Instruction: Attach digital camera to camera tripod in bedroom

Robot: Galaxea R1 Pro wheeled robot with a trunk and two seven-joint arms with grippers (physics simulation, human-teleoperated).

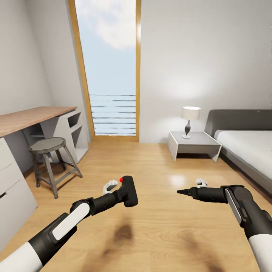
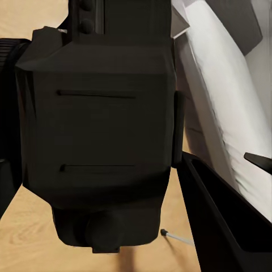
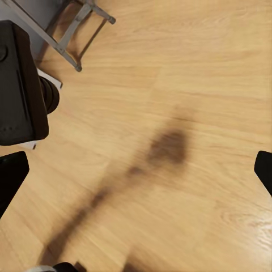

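It was a bedroom: a bed (image 1: 245, 145), a bedside table (image 1: 193, 144) with a lamp (image 1: 190, 120), and a tall window (image 1: 111, 68).

We face a tall wood-framed window (image 1: 112, 68), grey walls, wood floor (image 1: 158, 226), a desk (image 1: 30, 117) with stool (image 1: 51, 158), and a bedside lamp (image 1: 190, 121).

One digital camera (image 1: 128, 190), one stool (image 1: 51, 160), one desk (image 1: 34, 116), one nightstand (image 1: 194, 145), one lamp (image 1: 190, 121), one bed (image 1: 245, 141).
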